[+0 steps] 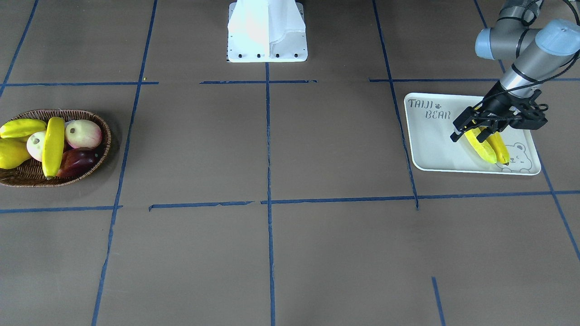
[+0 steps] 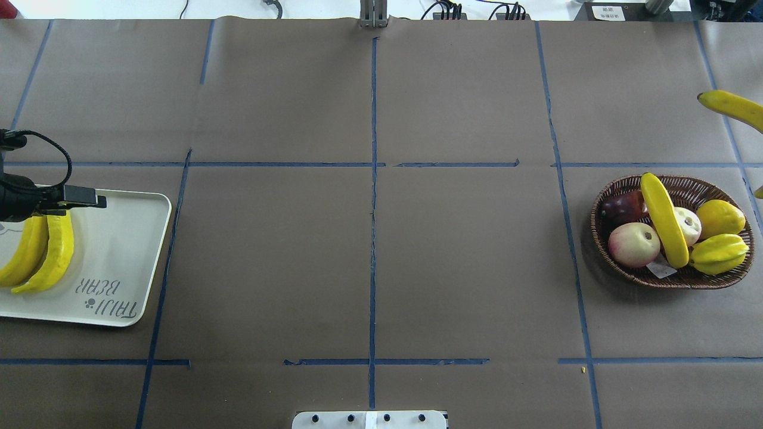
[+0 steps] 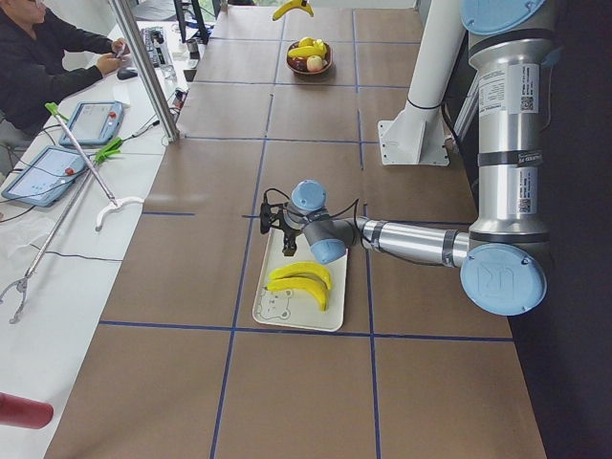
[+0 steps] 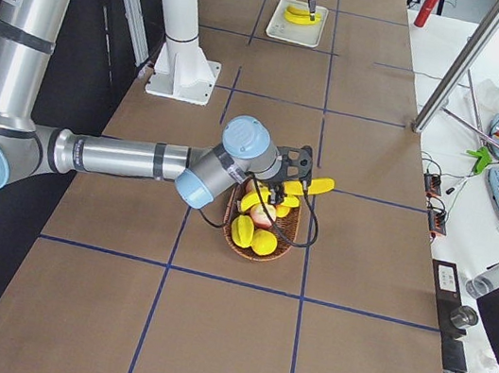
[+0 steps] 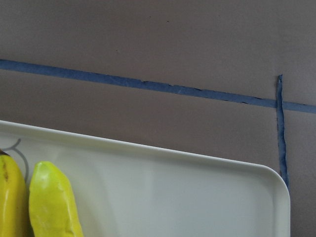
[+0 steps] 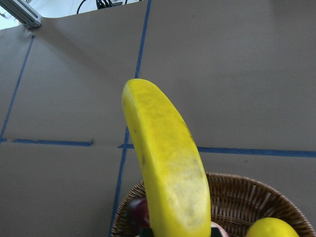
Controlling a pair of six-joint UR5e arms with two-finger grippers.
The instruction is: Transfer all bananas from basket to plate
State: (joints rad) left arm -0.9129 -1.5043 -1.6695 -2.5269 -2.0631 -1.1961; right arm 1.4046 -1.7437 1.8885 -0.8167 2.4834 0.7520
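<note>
Yellow bananas (image 1: 484, 148) with dark tips, white plate (image 1: 435, 145) with grey letters and a grey bear drawing, brown woven basket (image 1: 28, 174), pink-and-white apple (image 1: 83, 134), dark red apple (image 1: 77, 164), brown table (image 1: 340, 145) with blue tape lines (image 1: 267, 136).

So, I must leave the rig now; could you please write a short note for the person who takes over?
Left hand: open, over the plate, holding nothing.
Right hand: third banana is in the air near the basket; fingers not clearly seen.
Done: two bananas lie side by side on the plate.
Left: carry the third banana over, then the fourth banana, lying across other fruit in the basket.
</note>
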